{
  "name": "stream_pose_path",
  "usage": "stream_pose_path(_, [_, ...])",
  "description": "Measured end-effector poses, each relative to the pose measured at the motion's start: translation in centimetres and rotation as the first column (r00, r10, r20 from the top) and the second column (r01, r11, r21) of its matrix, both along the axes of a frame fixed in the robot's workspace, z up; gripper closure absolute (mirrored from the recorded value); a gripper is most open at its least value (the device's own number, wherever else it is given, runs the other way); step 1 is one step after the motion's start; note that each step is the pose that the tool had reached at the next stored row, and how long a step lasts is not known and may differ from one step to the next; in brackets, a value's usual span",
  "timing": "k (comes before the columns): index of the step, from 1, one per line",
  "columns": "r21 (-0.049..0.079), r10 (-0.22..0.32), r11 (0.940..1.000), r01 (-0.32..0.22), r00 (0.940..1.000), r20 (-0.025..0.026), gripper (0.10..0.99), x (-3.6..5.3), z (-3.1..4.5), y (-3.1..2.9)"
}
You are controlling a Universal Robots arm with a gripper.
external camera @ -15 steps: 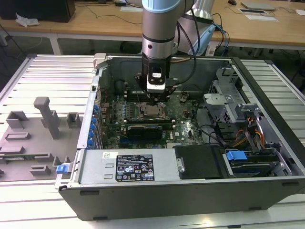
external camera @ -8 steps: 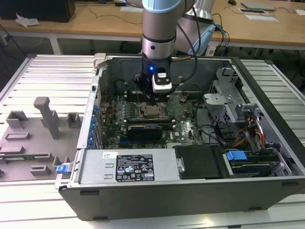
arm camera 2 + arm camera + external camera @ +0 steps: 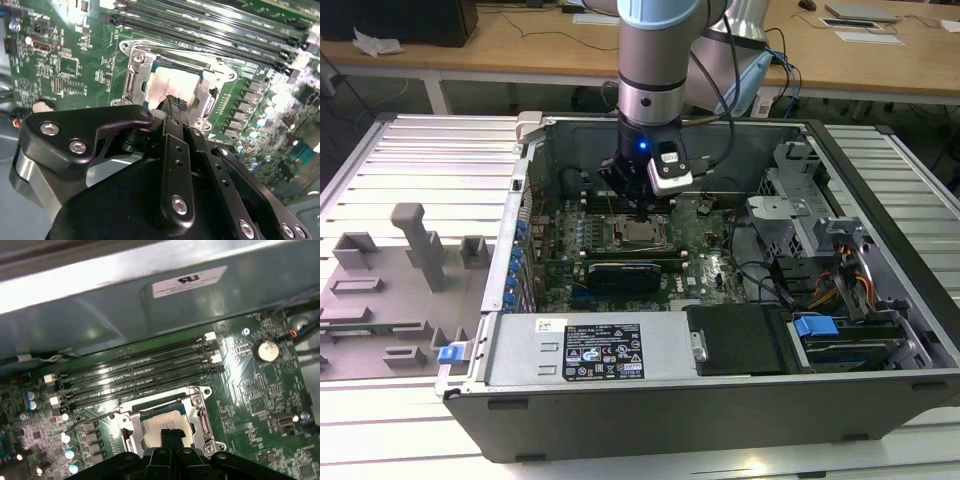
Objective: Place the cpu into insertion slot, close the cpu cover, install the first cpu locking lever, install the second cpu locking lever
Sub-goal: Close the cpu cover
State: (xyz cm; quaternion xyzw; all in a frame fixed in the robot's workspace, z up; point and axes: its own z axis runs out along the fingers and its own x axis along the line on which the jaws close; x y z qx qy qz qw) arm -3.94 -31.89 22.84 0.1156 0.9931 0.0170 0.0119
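Cpu (image 3: 164, 84) just beneath pincer (image 3: 176, 103)

- The exterior view looks from high and well back, down into the open dark grey metal computer case (image 3: 670, 425), taking in all of it.
- Both wrist views sit close above the green circuit board (image 3: 250, 405), looking down past the black gripper (image 3: 172, 436).
- All three views share the square metal-rimmed insertion slot (image 3: 638, 237); both wrist views also share the long black memory slots (image 3: 140, 372).
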Motion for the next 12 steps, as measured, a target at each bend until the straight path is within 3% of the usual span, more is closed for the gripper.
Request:
stream_pose_path(4, [0.0, 0.081, 0.9967, -0.081, 0.9967, 0.0047, 0.98, -0.01, -0.04, -0.01])
stream_pose_path(12, [-0.002, 0.233, 0.9725, -0.233, 0.9725, 0.0079, 0.98, 0.0, -0.17, -0.05])
